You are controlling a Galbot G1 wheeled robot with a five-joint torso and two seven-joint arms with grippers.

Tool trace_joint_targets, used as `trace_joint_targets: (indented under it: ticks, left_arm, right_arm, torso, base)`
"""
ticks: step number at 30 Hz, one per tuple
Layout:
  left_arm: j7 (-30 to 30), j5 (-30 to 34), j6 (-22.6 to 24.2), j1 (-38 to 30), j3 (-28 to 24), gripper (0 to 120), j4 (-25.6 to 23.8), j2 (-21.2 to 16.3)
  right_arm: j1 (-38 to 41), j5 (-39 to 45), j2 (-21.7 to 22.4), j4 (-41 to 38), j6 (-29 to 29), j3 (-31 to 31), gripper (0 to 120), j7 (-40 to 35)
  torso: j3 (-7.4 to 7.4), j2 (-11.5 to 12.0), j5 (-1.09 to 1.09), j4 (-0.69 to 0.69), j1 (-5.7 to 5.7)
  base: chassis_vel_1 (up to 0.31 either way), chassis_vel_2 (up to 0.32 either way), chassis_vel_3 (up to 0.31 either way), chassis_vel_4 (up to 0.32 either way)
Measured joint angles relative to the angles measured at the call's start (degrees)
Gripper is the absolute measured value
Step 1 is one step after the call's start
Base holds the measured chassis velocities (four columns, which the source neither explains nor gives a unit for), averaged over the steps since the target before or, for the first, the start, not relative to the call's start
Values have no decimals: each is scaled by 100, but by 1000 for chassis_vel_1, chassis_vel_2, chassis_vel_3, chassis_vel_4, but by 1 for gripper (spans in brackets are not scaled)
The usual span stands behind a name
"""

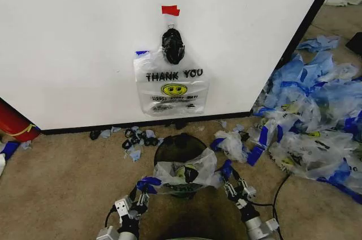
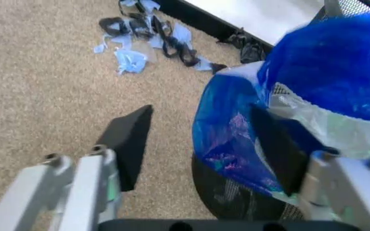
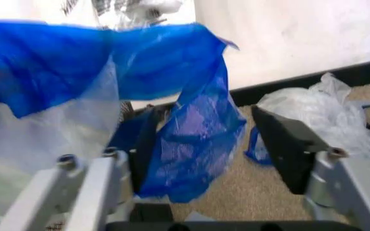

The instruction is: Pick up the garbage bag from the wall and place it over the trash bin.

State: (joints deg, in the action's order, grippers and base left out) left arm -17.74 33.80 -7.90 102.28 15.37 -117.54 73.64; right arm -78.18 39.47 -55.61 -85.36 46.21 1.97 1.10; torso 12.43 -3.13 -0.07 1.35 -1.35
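Between spread jaws of left gripper [image 1: 141, 192] and right gripper [image 1: 233, 183]: garbage bag [image 1: 184, 173] draped over trash bin [image 1: 176, 146].

Before us — two grippers, two "THANK YOU" bags [image 1: 172, 89], one black bin [image 1: 176, 145], one heap of blue-and-clear bags [image 1: 317, 121].

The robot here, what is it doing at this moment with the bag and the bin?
The robot is fitting a garbage bag over the trash bin on the carpet, below the wall. The left gripper and the right gripper are at the bag's blue handles, one on each side. Both sets of fingers are open, with blue plastic between them. Another bag hangs on the wall.
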Motion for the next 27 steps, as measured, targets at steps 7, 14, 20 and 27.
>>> trace_joint_targets:
  ticks: [7,14,20,27]
  left_arm:
    - [1,-190,-14,265,108,93,-289,-51]
    - [0,-313,-44,386,174,100,-455,-55]
    - [1,-351,-77,408,152,100,-480,-47]
    - [1,-400,-92,564,166,100,-686,-81]
  right_arm:
    - [-194,22,68,-203,89,-108,86,79]
    - [-394,60,144,-428,92,-274,100,149]
    - [-428,61,176,-518,100,-314,100,151]
    - [-494,64,244,-697,100,-335,100,151]
  torso:
    - [0,0,0,0,0]
    - [0,0,0,0,0]
    - [0,0,0,0,0]
    - [0,1,0,0,0]
  base:
    - [0,0,0,0]
    - [0,0,0,0]
    - [0,0,0,0]
    - [0,0,0,0]
